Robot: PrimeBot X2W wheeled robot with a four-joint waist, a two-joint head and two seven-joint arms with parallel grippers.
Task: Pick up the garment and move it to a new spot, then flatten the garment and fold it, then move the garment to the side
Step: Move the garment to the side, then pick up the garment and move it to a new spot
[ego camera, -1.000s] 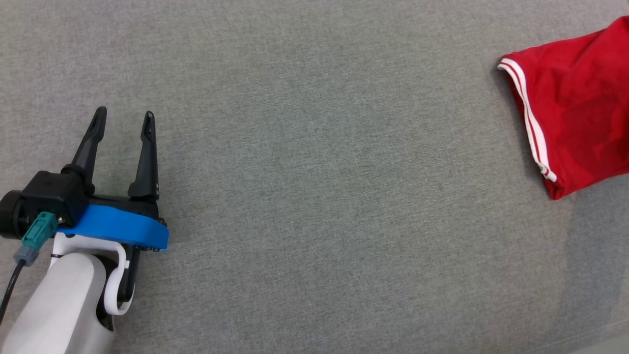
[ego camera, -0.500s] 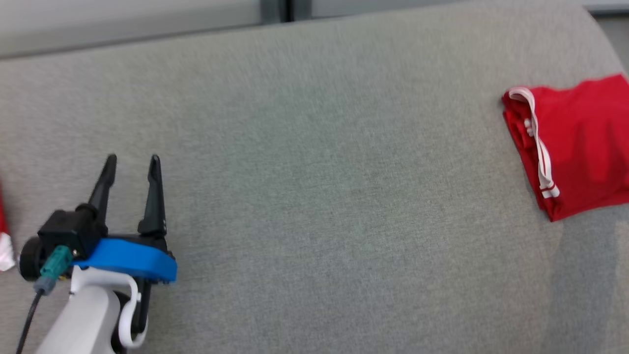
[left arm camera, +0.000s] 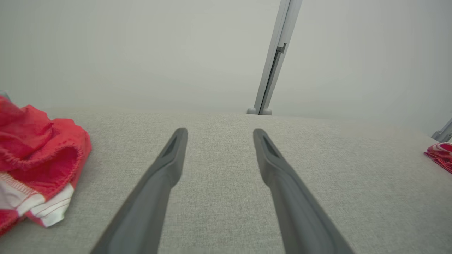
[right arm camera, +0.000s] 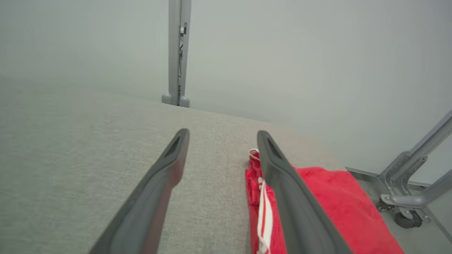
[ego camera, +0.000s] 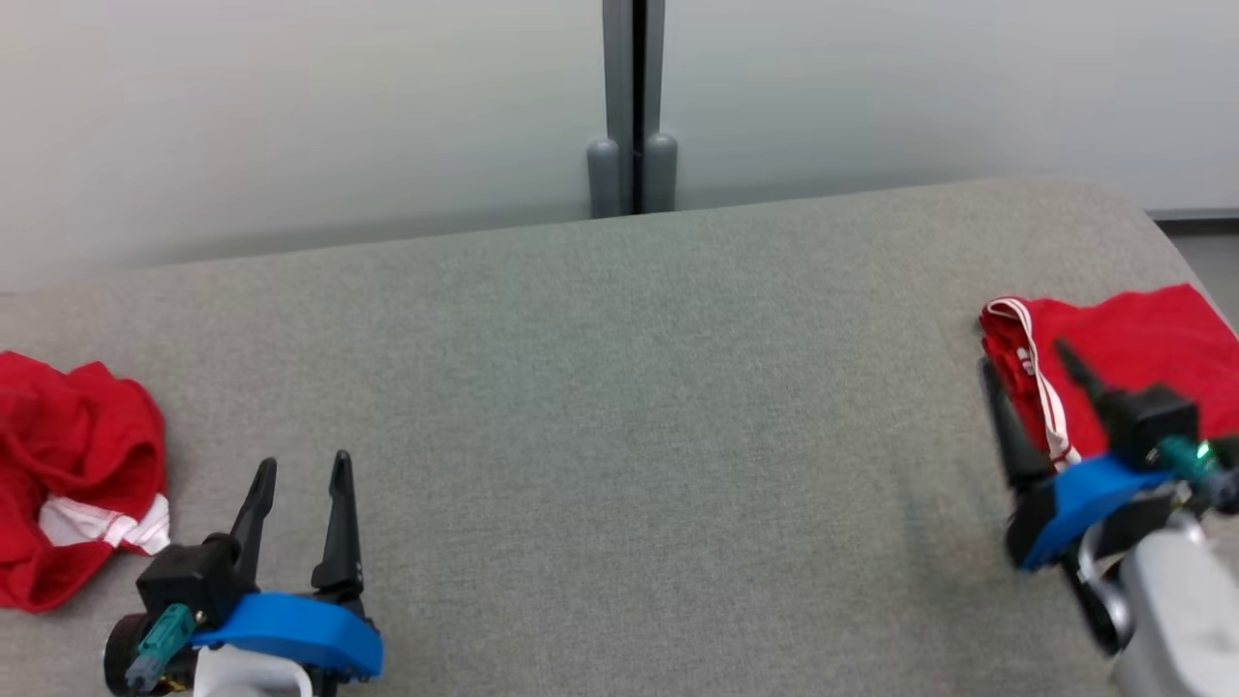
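Observation:
A folded red garment (ego camera: 1142, 334) with white stripes lies at the right end of the grey padded table (ego camera: 619, 407), close to its right edge. My right gripper (ego camera: 1024, 356) hovers open at the garment's striped left edge, holding nothing. In the right wrist view, my right gripper (right arm camera: 223, 132) has the garment (right arm camera: 339, 204) under and beyond its right finger. My left gripper (ego camera: 303, 463) stands open and empty over bare table at the lower left; the left wrist view shows my left gripper (left arm camera: 219, 131) wide apart.
A crumpled red garment (ego camera: 68, 465) with a white band lies at the table's left end, left of my left gripper (left arm camera: 39, 148). A pale wall with a grey post (ego camera: 634, 106) runs behind the table. A metal frame on castors (right arm camera: 406, 201) stands off the right edge.
The head camera has tilted up, bringing the wall and the crumpled garment into view. My right gripper has come into view, open, beside the folded garment.

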